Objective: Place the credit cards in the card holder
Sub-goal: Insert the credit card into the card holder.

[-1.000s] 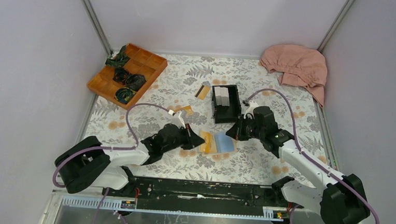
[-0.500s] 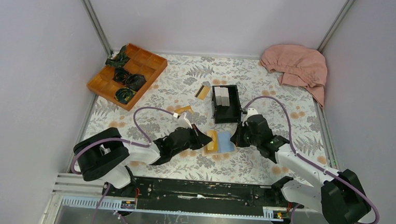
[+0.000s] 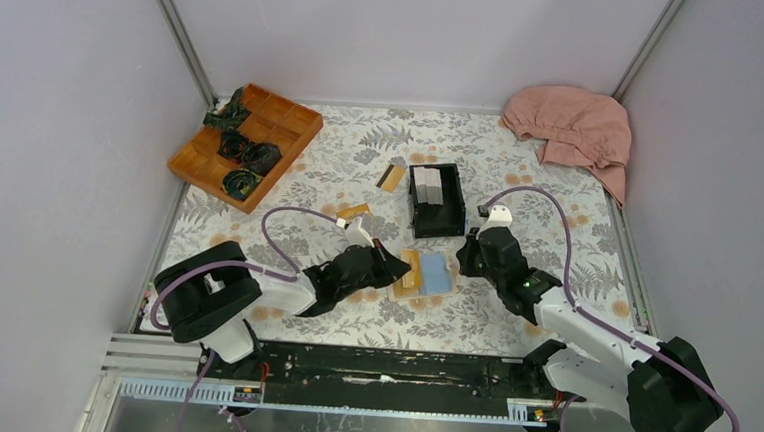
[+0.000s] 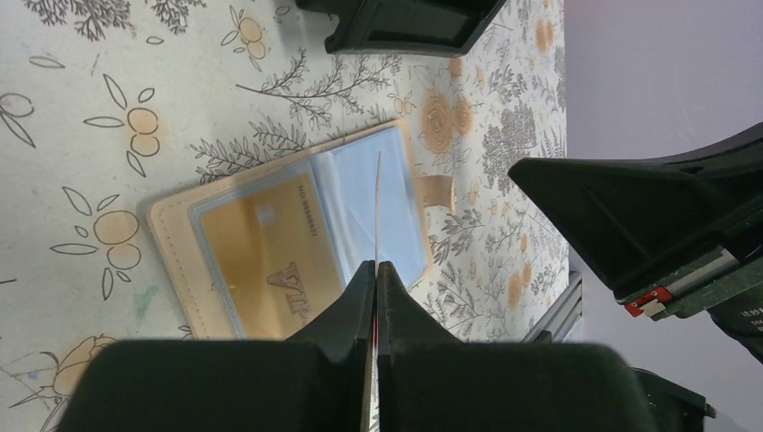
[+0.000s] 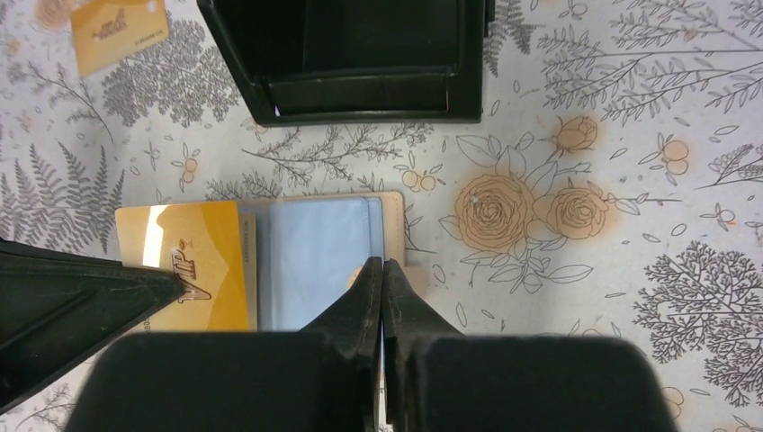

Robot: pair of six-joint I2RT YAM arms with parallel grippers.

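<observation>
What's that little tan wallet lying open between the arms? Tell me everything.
The card holder lies open and flat on the flowered tablecloth, just before the black box. Tan, stitched, leather-like rim; clear pockets, a gold VIP card in the one nearer the left arm. The left pincer and right pincer, shut, flank it.

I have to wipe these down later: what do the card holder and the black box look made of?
The card holder looks like tan leather or imitation, matte, with stitching along its edge; the inner pockets seem clear glossy plastic, as the gold credit card shows through one. The black box is probably rigid moulded plastic, smooth with a dull sheen.
</observation>
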